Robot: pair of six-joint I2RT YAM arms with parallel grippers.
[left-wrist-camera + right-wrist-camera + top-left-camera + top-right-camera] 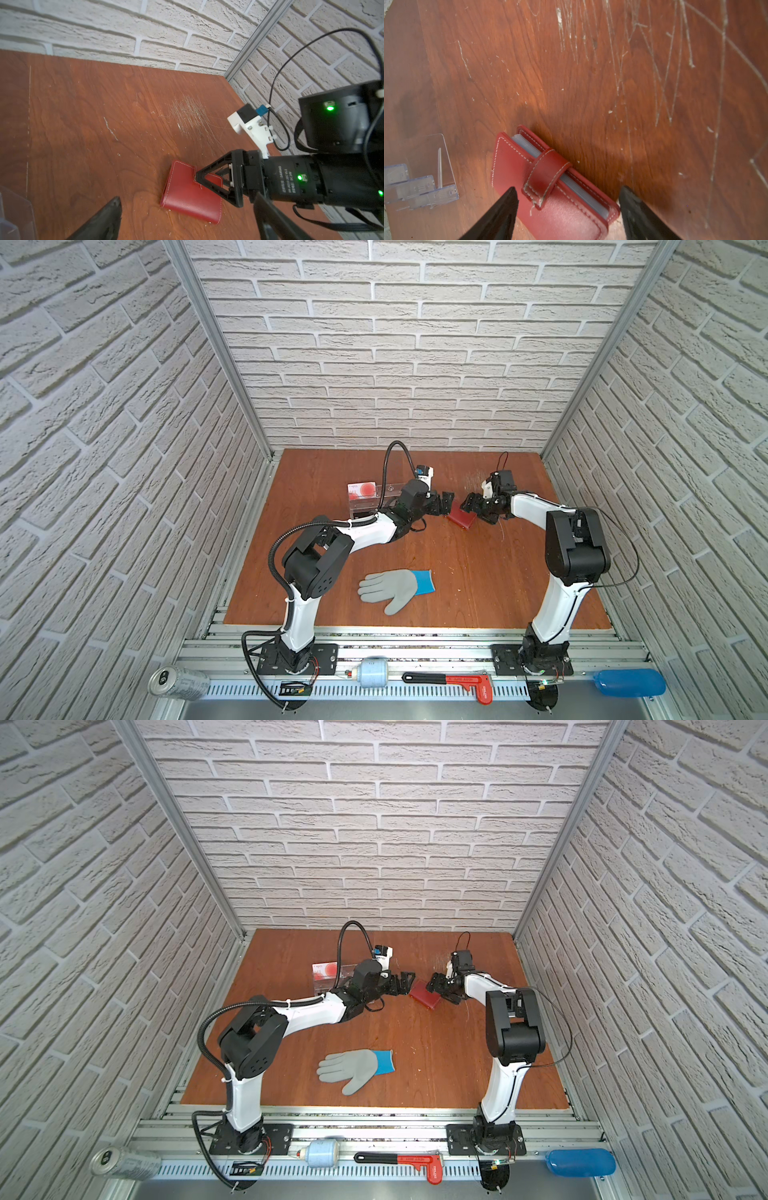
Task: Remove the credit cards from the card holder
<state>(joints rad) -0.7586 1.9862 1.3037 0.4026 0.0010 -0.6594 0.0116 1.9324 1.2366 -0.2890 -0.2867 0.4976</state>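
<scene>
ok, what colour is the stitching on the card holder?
White, on the dark red card holder; clearest in the right wrist view.

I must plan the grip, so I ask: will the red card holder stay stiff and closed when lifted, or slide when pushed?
The card holder probably stays closed: its strap wraps over the edge. It looks fairly stiff, packed with sleeves. Its smooth cover may slide on the table if pushed.
</scene>
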